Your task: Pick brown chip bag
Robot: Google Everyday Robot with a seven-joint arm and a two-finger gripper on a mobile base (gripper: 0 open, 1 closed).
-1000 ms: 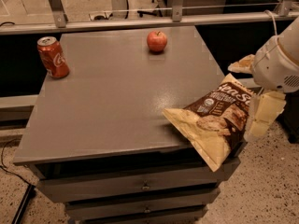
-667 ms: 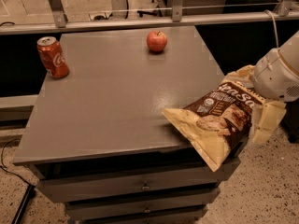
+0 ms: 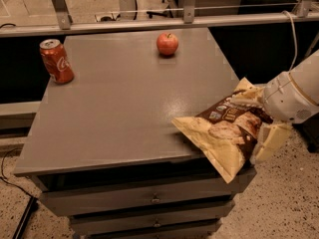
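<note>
The brown chip bag (image 3: pixel 224 133), dark brown and cream with a picture of chips, lies on the front right corner of the grey table (image 3: pixel 124 113) and hangs over its edge. My gripper (image 3: pixel 258 121) reaches in from the right on a white arm (image 3: pixel 294 93). Its cream fingers straddle the bag's right end, one above (image 3: pixel 246 99) and one below (image 3: pixel 269 142), both close to the bag. They look open around it. The bag rests on the table.
A red soda can (image 3: pixel 56 61) stands at the table's back left. A red apple (image 3: pixel 167 43) sits at the back middle. A metal rail (image 3: pixel 149 23) runs behind the table. Drawers (image 3: pixel 149 200) are below the top. A cable (image 3: pixel 293 34) hangs at the right.
The arm and gripper have come down, bringing the fingers around the bag's right end. The bag, can and apple have stayed put.
</note>
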